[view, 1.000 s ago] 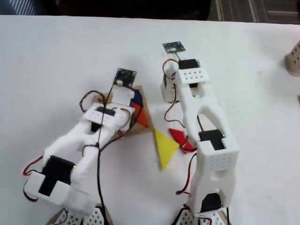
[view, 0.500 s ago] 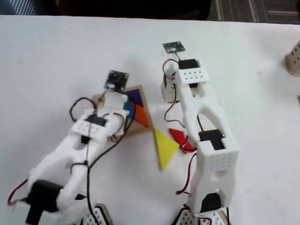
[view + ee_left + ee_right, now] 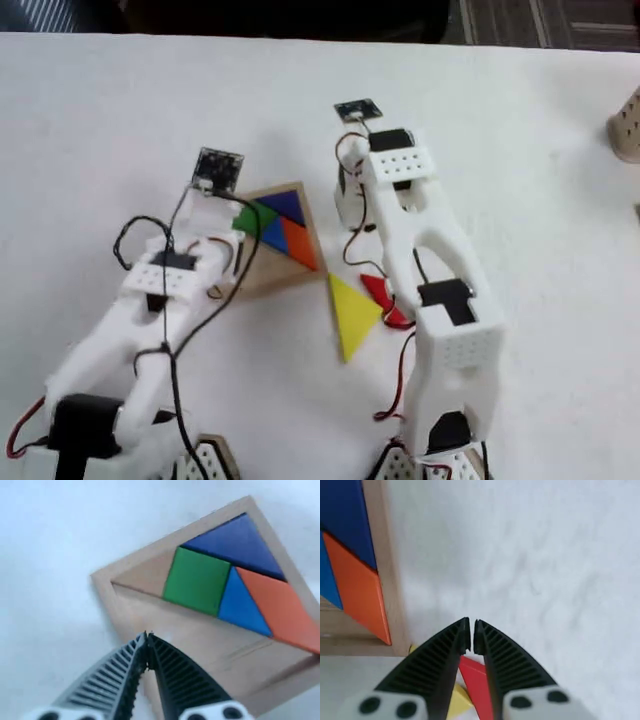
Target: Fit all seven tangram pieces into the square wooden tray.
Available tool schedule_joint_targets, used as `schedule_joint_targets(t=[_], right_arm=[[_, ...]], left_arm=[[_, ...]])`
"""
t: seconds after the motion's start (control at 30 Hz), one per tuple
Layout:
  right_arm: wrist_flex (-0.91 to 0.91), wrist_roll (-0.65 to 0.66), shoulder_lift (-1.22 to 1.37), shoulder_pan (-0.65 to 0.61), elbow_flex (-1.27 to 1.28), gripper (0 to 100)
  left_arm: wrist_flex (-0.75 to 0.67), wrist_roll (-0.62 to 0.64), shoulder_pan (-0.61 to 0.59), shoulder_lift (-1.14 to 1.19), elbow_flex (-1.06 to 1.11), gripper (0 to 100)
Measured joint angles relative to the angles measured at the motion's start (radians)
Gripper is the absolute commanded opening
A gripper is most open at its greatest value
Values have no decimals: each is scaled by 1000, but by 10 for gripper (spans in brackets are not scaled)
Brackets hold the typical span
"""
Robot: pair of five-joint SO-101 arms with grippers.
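White table (image 3: 100, 110), perforated block (image 3: 627, 125)

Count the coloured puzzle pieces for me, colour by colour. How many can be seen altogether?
Blue: 2, the dark blue triangle and the light blue triangle
Green: 1, the green square
Orange: 1, the orange piece
Yellow: 1, the yellow triangle
Red: 1, the red piece
Total: 6 in view

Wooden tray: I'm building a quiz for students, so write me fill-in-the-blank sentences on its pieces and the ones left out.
The square piece in the wooden tray is ___.
The triangle on the table outside the tray is ___.
The flat piece beside that triangle is ___.
Missing words: green; yellow; red.
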Motion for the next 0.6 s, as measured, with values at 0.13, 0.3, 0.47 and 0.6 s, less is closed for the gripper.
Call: schedule_joint_targets(t=[0.13,0.3,0.47,0.6], right_arm=[[-8,0,-115,3,129,18],[-130,0,-324,-8,410,18],[-236,0,-505,-72,684,18],[-287,0,-624,-157,821,18]], left_arm=[[0,0,-72,51,-54,22],[0,32,-97,110,-97,22],[0,80,-117,150,-132,22],[0,137,-153,215,-193,22]])
